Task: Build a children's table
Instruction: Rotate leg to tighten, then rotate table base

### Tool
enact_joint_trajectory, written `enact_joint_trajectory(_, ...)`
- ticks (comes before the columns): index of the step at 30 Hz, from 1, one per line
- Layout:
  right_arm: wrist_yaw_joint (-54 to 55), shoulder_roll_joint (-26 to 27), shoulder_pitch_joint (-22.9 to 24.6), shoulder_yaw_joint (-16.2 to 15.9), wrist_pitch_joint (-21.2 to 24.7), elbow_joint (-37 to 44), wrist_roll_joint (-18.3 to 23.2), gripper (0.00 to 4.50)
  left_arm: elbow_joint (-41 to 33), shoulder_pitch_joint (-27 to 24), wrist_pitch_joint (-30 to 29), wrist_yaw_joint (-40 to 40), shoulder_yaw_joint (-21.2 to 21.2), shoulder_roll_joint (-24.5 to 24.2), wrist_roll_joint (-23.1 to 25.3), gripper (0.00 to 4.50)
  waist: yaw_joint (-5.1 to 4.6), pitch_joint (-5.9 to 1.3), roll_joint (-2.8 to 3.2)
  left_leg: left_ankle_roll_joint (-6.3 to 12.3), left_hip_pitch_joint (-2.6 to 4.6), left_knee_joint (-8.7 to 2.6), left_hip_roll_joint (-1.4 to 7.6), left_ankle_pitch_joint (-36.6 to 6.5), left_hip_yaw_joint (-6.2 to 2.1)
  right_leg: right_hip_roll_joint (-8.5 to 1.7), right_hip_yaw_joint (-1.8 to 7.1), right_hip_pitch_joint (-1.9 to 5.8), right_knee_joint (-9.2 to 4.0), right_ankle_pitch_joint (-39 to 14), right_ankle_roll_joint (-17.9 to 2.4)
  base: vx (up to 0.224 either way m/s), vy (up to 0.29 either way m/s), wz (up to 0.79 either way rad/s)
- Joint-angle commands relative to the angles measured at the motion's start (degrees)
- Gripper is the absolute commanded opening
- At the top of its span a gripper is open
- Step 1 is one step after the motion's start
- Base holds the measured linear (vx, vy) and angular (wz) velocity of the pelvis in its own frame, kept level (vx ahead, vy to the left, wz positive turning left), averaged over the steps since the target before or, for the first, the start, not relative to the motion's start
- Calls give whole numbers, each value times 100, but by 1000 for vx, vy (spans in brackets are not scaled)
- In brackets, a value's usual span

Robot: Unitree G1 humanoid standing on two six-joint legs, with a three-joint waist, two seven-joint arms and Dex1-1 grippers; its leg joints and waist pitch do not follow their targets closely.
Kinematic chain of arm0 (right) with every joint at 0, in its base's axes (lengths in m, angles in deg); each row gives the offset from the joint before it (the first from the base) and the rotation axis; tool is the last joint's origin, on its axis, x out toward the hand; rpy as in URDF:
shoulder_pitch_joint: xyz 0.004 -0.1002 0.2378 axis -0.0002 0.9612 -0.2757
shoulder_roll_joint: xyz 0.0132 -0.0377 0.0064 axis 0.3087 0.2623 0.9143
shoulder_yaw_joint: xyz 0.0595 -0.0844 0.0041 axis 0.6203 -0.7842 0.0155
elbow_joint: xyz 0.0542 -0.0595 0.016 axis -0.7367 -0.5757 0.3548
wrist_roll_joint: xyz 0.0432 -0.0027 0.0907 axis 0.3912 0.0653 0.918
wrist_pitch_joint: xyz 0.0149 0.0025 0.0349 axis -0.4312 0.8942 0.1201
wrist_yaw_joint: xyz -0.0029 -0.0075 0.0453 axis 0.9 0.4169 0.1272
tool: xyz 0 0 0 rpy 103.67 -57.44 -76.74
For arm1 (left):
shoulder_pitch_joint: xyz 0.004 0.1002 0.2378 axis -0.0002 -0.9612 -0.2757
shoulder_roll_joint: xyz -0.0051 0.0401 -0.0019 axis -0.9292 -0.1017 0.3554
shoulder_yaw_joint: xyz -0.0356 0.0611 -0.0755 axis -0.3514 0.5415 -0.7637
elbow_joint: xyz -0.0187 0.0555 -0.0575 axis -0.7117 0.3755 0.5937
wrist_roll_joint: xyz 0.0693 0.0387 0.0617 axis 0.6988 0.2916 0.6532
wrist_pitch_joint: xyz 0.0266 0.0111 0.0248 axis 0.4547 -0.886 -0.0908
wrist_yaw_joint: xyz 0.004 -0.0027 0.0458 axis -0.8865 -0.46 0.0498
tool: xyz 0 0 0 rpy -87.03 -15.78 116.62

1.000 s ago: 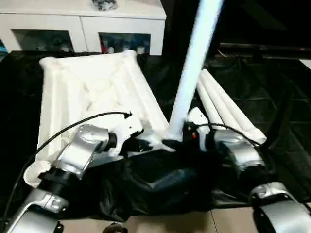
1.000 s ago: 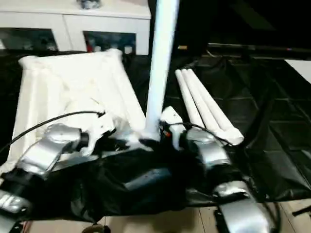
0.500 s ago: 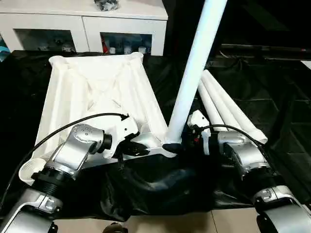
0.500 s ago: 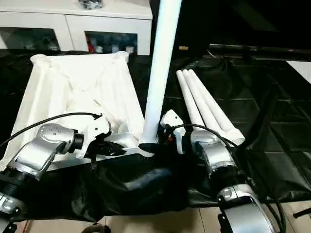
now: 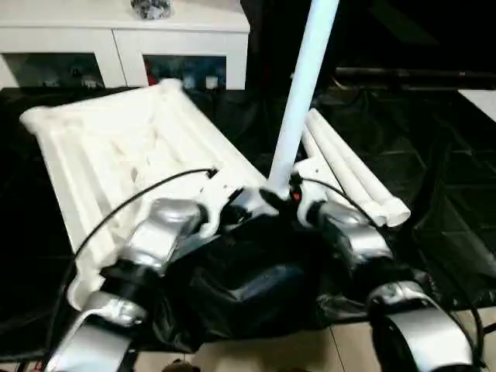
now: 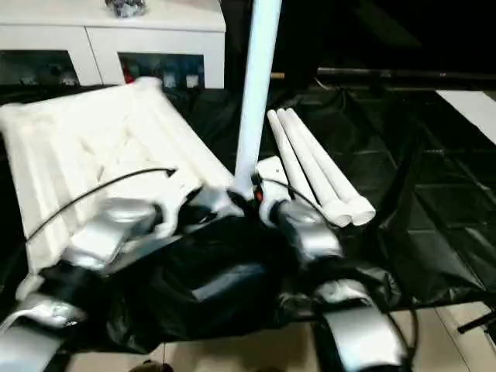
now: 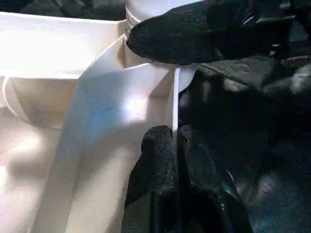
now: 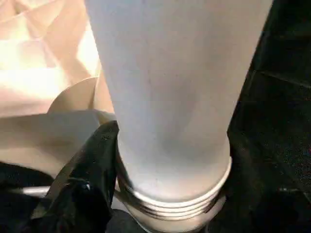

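**Hidden and cut off**

Upright leg [image 5: 304, 85]: top runs past the frame edge; foot buried behind both hands. Table top [image 5: 116, 147]: near corner lost under the left forearm [image 5: 159, 232]. Cabinet [image 5: 116, 46] contents behind the glass too blurred to make out.

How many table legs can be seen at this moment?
4. One leg stands upright at the tabletop's near corner, held by the right gripper. Three loose legs lie together on the black sheet beside it.
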Motion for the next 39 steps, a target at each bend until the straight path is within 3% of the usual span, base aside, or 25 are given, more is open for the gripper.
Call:
enact_joint_trajectory(1,12,114,33,-3,152,-319,44,351,-182,190,155,37,-106,179,-175,0,18,-392,36,-25,121,-364,202,-1709,-120,-348,206,209,-453,-1394,-1029,0,0,0)
enact_joint_trajectory(5,135,66,-11,-16,-34,-369,-65,394,-182,186,112,89,-48,204,-158,0,24,-392,58,-22,131,-367,206,-1697,-114,-331,199,211,-436,-1224,-1093,0,0,0)
enact_joint_trajectory(10,676,-164,60,208,-315,-102,-90,394,49,292,-119,553,-172,285,-49,0,47,-383,76,-97,163,-369,202,-1882,-110,-327,204,194,-473,-1488,-993,0,0,0)
enact_joint_trajectory(11,725,-191,81,263,-319,-36,-66,394,111,327,-170,670,-225,313,-32,0,55,-384,66,-90,154,-368,194,-1840,-103,-314,206,199,-467,-1400,-973,0,0,0)
enact_joint_trajectory(12,755,-228,123,331,-318,70,-31,394,203,379,-201,838,-296,350,-9,0,68,-394,101,-94,162,-365,194,-1826,-112,-320,204,199,-452,-1343,-984,0,0,0)
enact_joint_trajectory(16,728,-381,472,521,-162,808,116,394,560,597,-105,1456,-548,511,35,0,66,-414,93,19,105,-352,171,-1552,-113,-299,192,263,-428,-830,-989,0,0,0)
enact_joint_trajectory(17,744,-399,532,513,-149,909,123,394,575,616,-123,1513,-561,534,33,0,61,-424,71,42,87,-343,169,-1457,-117,-307,188,288,-413,-714,-1001,0,0,0)
enact_joint_trajectory(18,760,-413,576,502,-144,978,127,394,580,626,-140,1552,-568,551,32,0,54,-438,91,131,71,-316,153,-1215,-114,-307,181,308,-381,-427,-1084,0,0,0)
enact_joint_trajectory(20,743,-434,729,474,-77,1215,142,394,621,657,-74,1612,-574,604,22,0,51,-443,70,204,70,-293,147,-1113,-97,-297,183,312,-380,-271,-1122,0,0,0)
enact_joint_trajectory(21,729,-446,860,446,-5,1411,133,394,670,688,-12,1684,-584,654,14,0,34,-431,104,257,65,-293,144,-1106,-94,-284,180,306,-393,-207,-1162,0,0,0)
enact_joint_trajectory(23,699,-448,975,400,66,1572,107,394,761,734,90,1772,-588,690,6,0,42,-435,84,293,64,-292,145,-1132,-100,-293,173,320,-396,-299,-1173,0,0,0)
enact_joint_trajectory(24,699,-448,975,400,66,1572,107,396,761,734,90,1772,-588,690,6,28,33,-422,91,287,85,-297,155,-1261,-100,-298,169,295,-428,-581,-1196,0,0,0)
enact_joint_trajectory(25,694,-430,1042,350,117,1633,81,396,797,773,172,1814,-601,708,-14,28,28,-418,91,273,84,-301,159,-1298,-102,-301,169,292,-432,-672,-1200,0,0,0)
enact_joint_trajectory(26,684,-418,1075,317,151,1661,68,397,804,791,207,1829,-604,713,-20,45,45,-412,182,244,98,-303,161,-1349,-111,-306,173,278,-442,-747,-1208,0,0,0)
enact_joint_trajectory(27,677,-403,1101,273,182,1670,42,397,798,804,258,1875,-605,714,-6,59,34,-404,138,206,109,-308,174,-1467,-106,-293,173,270,-460,-842,-1210,0,0,0)
enact_joint_trajectory(29,662,-382,1104,231,196,1661,10,397,785,818,355,1987,-621,712,35,63,68,-394,164,171,104,-322,182,-1505,-112,-304,176,265,-458,-883,-1208,0,0,0)
enact_joint_trajectory(34,681,-226,1021,108,258,1635,-60,397,562,875,766,2314,-889,537,46,84,82,-394,139,116,99,-330,184,-1509,-120,-317,179,269,-448,-928,-1123,0,0,0)
enact_joint_trajectory(39,554,-191,885,-216,434,1484,-274,397,173,901,636,2531,-1135,-138,243,84,63,-402,160,85,92,-333,187,-1397,-130,-306,175,270,-394,-733,-1135,0,0,0)
